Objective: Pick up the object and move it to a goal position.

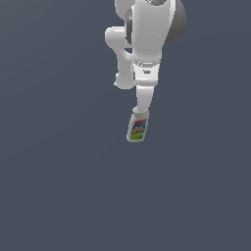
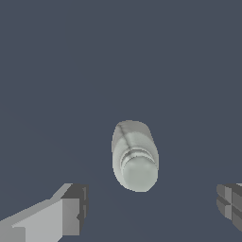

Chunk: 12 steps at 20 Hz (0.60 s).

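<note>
So the thing that matters here is how the bottle [image 2: 134, 156] lines up with the jaws. In the wrist view you're looking nearly straight down onto its ribbed cap, so the long axis runs roughly toward the camera with a bit of lean, basically a standing bottle seen from the top. The two fingers [image 2: 71, 210] sit wide apart on either side, and the bottle sits between their lines but further out in the picture than the tips, not down between the pads yet. Nothing is touching it.

The gripper [image 2: 151, 208] is spread open, with plenty of room since the bottle is clearly narrower than the gap.

In the exterior view the arm comes in from the top and the bottle [image 1: 138, 127] stands slightly tilted on the plain grey tabletop [image 1: 59, 186] right under the hand, label facing the camera. A finger shows there, below the hand.

My guess is a small shift to centre it and then straight down over the cap
</note>
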### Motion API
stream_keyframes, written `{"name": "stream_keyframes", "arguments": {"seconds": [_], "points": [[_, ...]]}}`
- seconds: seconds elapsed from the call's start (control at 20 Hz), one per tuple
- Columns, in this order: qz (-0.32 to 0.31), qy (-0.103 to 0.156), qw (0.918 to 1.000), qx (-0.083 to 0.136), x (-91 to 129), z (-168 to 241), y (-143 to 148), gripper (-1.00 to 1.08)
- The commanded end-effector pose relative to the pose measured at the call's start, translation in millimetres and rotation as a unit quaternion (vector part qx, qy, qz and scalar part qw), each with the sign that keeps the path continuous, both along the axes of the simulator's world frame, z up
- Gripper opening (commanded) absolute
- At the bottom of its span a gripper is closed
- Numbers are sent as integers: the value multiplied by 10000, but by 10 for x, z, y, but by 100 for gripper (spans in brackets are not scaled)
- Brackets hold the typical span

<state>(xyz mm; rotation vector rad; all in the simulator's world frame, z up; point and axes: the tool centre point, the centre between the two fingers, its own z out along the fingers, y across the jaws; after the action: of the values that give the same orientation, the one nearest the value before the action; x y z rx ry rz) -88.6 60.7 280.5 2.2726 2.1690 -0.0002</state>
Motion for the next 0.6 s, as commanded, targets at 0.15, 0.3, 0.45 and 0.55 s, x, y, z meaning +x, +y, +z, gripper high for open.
{"name": "stream_keyframes", "arguments": {"seconds": [0.15,0.3,0.45,0.55], "points": [[38,0,10000,0,-1,-4,4,100],[38,0,10000,0,-2,-45,2,100],[45,0,10000,1,-6,-136,5,100],[48,0,10000,1,-10,-224,4,100]]}}
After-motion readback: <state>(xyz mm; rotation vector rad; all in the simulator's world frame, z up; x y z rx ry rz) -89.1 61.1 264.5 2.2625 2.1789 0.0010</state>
